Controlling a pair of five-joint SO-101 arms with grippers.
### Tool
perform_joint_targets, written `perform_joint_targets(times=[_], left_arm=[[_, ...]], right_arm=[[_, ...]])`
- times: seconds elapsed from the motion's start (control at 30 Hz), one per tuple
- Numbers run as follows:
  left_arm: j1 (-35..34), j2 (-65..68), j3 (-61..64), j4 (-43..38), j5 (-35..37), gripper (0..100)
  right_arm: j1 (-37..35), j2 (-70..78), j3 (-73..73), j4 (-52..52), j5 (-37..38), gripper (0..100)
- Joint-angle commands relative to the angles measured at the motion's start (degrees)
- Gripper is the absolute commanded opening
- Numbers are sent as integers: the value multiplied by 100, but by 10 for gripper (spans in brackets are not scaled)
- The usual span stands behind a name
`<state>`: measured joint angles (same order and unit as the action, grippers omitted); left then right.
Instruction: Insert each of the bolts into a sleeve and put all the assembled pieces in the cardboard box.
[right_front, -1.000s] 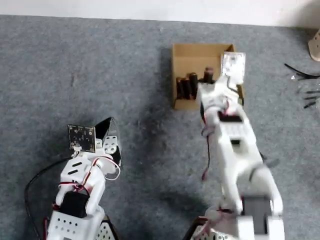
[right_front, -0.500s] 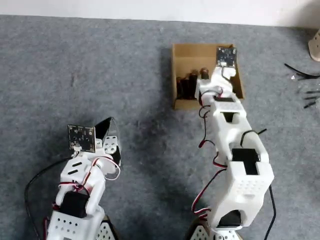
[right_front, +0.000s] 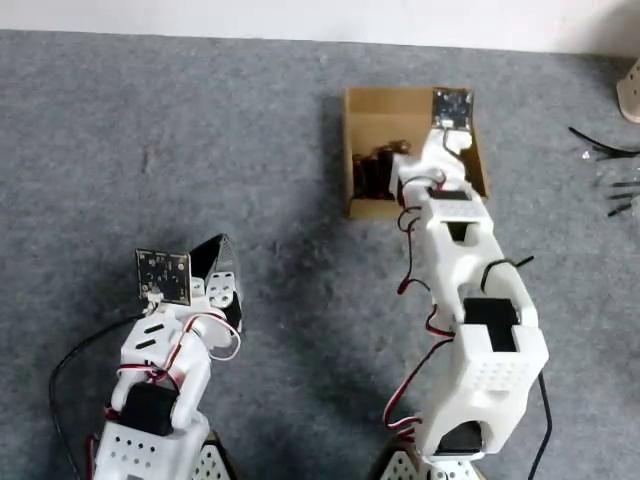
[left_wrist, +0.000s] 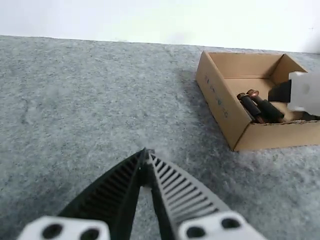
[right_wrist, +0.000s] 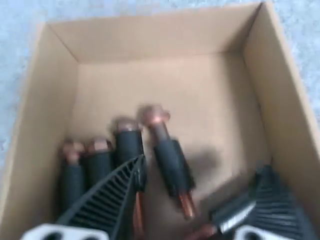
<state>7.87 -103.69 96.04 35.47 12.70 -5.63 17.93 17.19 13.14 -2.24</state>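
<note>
Right gripper (right_wrist: 200, 172) hangs spread wide over the cardboard box (right_wrist: 150, 35); a sleeved bolt (right_wrist: 170, 165) lies free between its fingers, long axis running toward the far wall. Left gripper (left_wrist: 146, 152), pressed together, sits well apart

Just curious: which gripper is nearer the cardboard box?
Right. The right gripper is open over the cardboard box; the left gripper is shut, well away over the carpet.

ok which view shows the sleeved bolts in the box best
The right wrist view: it looks straight down into the cardboard box, so at least four sleeved bolts show with copper heads and black sleeves. The high view gives a dark cluster beside the right arm. The left wrist view catches a few over the box's wall.
</note>
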Motion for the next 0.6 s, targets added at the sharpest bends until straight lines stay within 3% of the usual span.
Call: perform_joint_targets(times=[0.0,0.2,0.57], left_arm=[[-84,4,110,-158,-53,10],[-84,4,110,-158,-62,10],[-84,4,110,-158,-62,10]], right_arm=[[4,-163,-251,673,-18,348],[-66,-1358,207,1042,-53,347],[-549,-5868,4796,-954,-26,347]])
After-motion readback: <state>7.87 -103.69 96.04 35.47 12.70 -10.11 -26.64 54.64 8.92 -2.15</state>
